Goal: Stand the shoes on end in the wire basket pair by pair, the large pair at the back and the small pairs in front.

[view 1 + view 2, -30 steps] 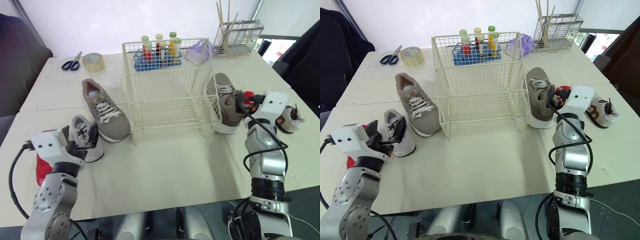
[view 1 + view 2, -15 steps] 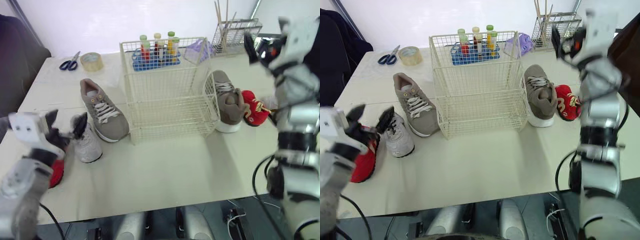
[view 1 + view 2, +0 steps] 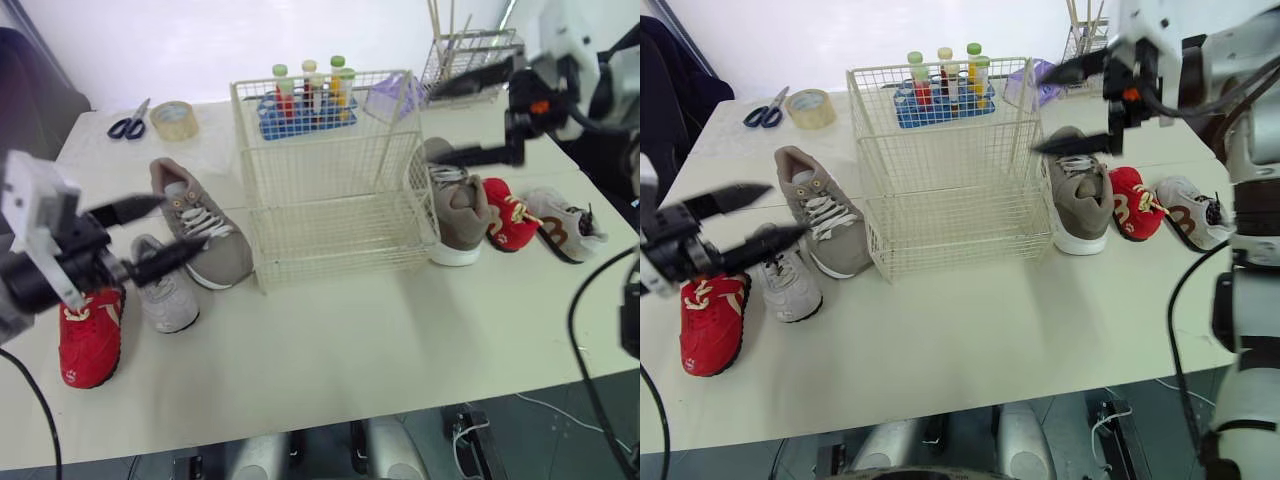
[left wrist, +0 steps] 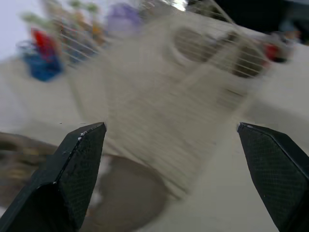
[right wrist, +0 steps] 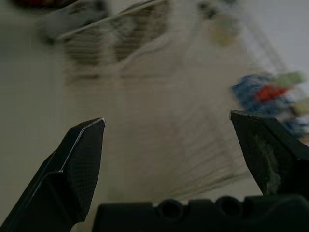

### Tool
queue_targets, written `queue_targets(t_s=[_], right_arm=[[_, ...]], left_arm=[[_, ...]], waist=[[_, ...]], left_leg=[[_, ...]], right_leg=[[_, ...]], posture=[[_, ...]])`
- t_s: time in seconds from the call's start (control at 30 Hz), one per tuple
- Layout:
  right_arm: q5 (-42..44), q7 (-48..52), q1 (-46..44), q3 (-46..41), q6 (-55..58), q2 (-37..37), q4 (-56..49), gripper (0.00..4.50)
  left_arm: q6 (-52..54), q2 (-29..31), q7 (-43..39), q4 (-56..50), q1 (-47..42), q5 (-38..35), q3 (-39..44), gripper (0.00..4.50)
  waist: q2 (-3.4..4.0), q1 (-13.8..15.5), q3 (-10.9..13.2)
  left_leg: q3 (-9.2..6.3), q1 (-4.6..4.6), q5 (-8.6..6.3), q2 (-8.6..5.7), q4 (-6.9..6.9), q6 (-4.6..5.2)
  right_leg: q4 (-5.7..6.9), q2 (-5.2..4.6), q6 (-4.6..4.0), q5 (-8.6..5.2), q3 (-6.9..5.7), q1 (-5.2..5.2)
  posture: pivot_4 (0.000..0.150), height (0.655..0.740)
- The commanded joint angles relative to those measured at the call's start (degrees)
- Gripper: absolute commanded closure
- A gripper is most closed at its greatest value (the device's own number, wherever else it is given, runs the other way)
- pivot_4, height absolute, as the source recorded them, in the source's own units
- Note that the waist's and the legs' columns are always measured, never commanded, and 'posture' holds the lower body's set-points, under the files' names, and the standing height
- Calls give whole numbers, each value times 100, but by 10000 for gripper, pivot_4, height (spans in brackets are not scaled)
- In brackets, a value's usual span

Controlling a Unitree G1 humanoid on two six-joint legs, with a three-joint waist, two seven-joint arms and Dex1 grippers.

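1. Head views: the wire basket (image 3: 335,190) stands mid-counter (image 3: 350,340). The shoes (image 3: 205,235) lie flat on both sides of it. The left gripper (image 3: 188,222) and right gripper (image 3: 433,125) hover raised, fingers apart.
2. Left wrist: the fingers (image 4: 77,169) are spread wide, with the blurred basket beyond.
3. Right wrist: the fingers (image 5: 72,169) are spread wide, facing the basket.

A broad cream-coloured matt table (image 3: 400,340) takes up most of the scene, with thin seams dividing its top into panels. Behind its far edge rises a plain white wall (image 3: 180,40), brightly lit. A dark upholstered seat (image 3: 25,75) stands at the far left corner, and grey-blue floor (image 3: 540,455) shows below the near edge
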Motion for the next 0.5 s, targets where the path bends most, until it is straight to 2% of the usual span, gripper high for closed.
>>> queue_targets(t_s=[0.03, 0.13, 0.2, 0.43, 0.5], right_arm=[[679, 250, -71, 639, 191, -424, -734, 44], [972, 250, -105, 1243, -164, -469, -782, 44], [779, 250, -187, 1625, -506, -550, -543, 44], [885, 250, -287, 2440, -930, -587, -222, 44], [635, 250, -166, 2541, -1110, -478, -179, 44]], left_arm=[[146, 229, 53, -409, 320, -1045, 262, 0], [-27, 247, 390, -710, 533, -1365, 206, 0], [-201, 254, 625, -766, 530, -1537, 166, 0], [-548, 389, 1123, -1045, 569, -1913, -10, 0], [-666, 396, 1240, -1099, 559, -1982, -129, 0]], waist=[[1, -27, 0], [1, -24, 1], [2, -6, 1], [2, 20, 1], [3, 20, 1]], left_leg=[[3, 4, -2, 4, 0, -4], [19, 17, -3, 8, -1, -5], [27, 17, -2, 13, 1, -6], [40, 14, -3, 10, 11, -5], [43, 15, -3, 11, 10, -4]], right_leg=[[1, -1, -13, -7, 0, -1], [11, -8, -15, -8, 1, -1], [12, -8, -16, -8, 1, -3], [7, -14, -16, -7, 3, -2], [8, -13, -16, -7, 5, -2]], posture=[[1500, 7400], [1500, 7400], [1500, 7400], [1500, 7400], [1500, 7400]])
